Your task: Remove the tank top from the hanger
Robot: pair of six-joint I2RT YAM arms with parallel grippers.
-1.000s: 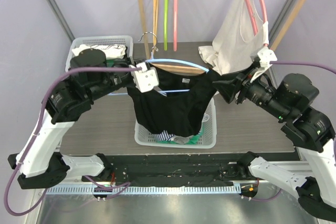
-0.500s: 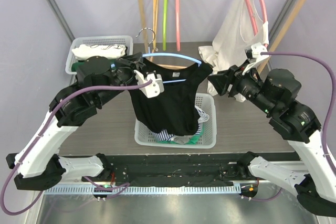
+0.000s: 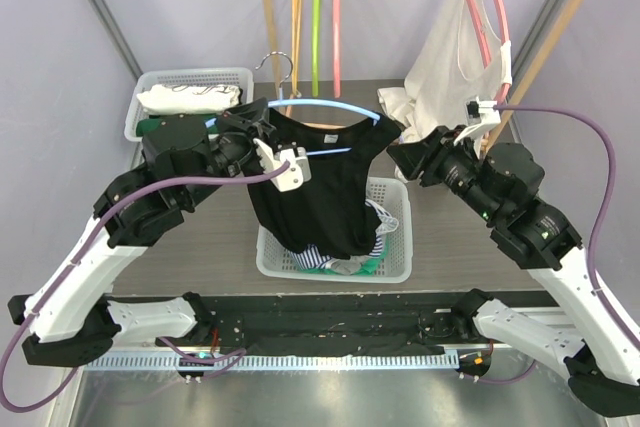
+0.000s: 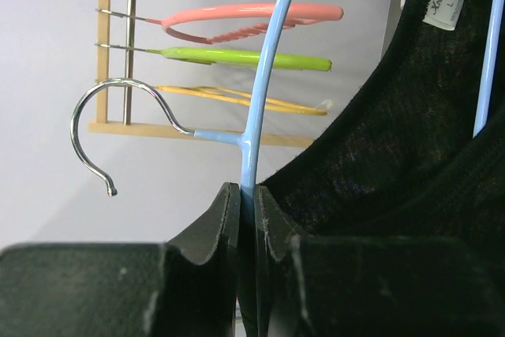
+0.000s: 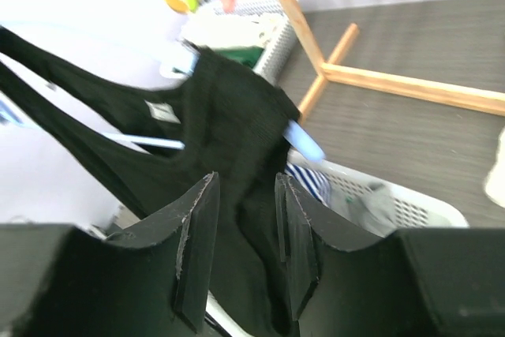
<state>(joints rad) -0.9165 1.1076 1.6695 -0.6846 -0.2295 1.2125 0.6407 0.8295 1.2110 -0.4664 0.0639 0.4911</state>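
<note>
A black tank top hangs on a light-blue hanger with a metal hook, held in the air above a basket. My left gripper is shut on the blue hanger just below the hook, jaws pressed on the bar, with the tank top to the right. My right gripper is at the tank top's right shoulder. Its jaws stand apart with black fabric showing in the gap. The hanger's blue end pokes out just beyond them.
A white basket of clothes sits under the tank top, another basket at the back left. A white garment hangs on a pink hanger at the back right. Yellow, green and pink hangers hang from the wooden rack.
The right gripper has moved left up to the tank top's right shoulder and its jaws have narrowed. The left arm has shifted the hanger slightly back and left, still gripping it.
</note>
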